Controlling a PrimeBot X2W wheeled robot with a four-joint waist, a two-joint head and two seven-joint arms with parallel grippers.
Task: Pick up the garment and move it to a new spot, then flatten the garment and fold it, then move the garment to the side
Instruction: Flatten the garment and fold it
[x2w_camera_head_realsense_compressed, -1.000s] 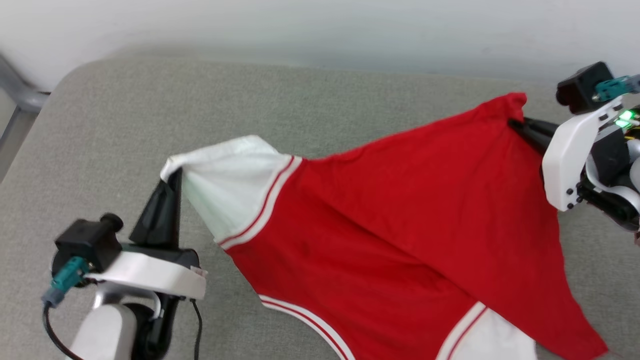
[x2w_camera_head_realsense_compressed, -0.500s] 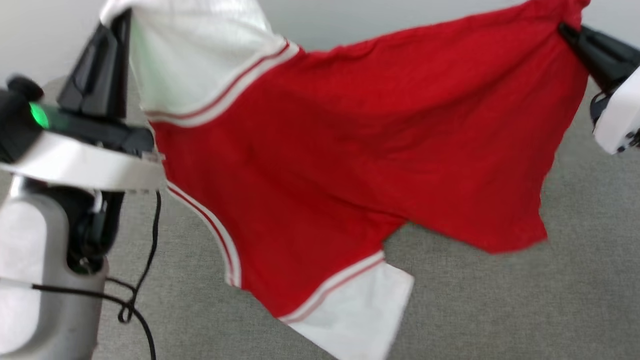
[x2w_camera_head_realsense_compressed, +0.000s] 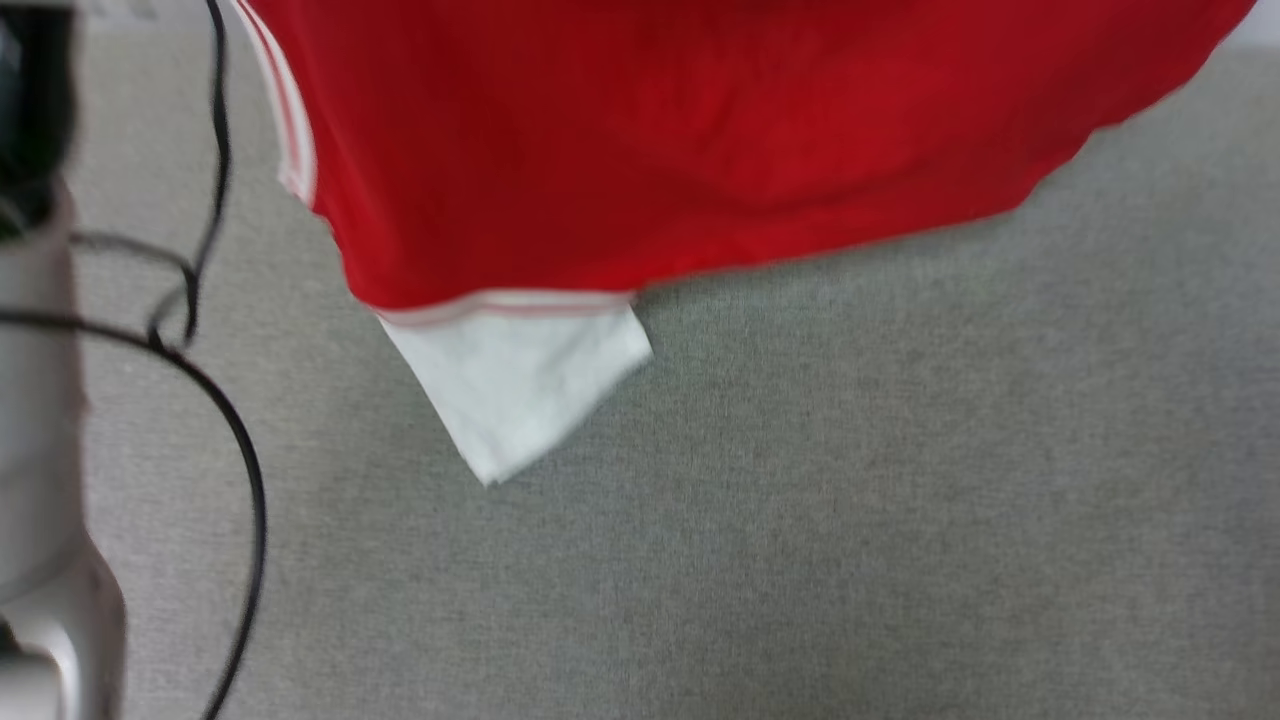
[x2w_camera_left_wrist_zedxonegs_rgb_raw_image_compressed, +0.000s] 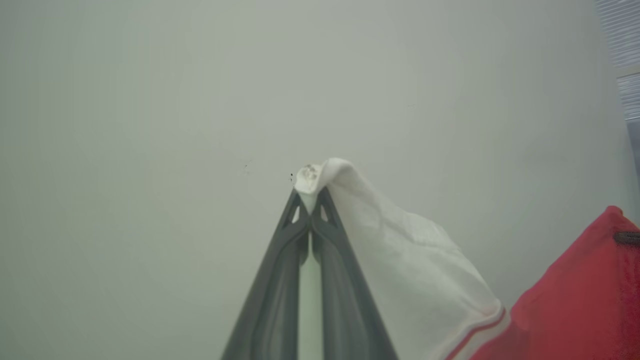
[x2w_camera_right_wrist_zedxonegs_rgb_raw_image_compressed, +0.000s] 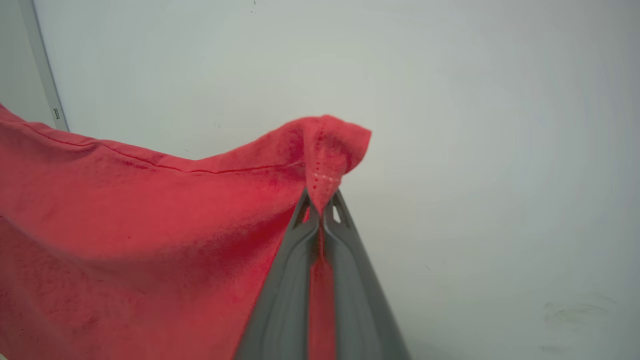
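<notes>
The garment, a red T-shirt with white sleeves, hangs in the air above the grey cushion, spread across the top of the head view. One white sleeve dangles lowest. In the left wrist view my left gripper is shut on the tip of the other white sleeve, held up against a pale wall. My right gripper is shut on a red corner of the garment, also raised before the wall.
My pale left forearm and its black cable run down the left edge of the head view. A grey frame post stands at the wall's far left in the right wrist view.
Both grippers have lifted the garment up out of the head view's top. The garment has left the cushion and now hangs, its lower sleeve swinging free.
</notes>
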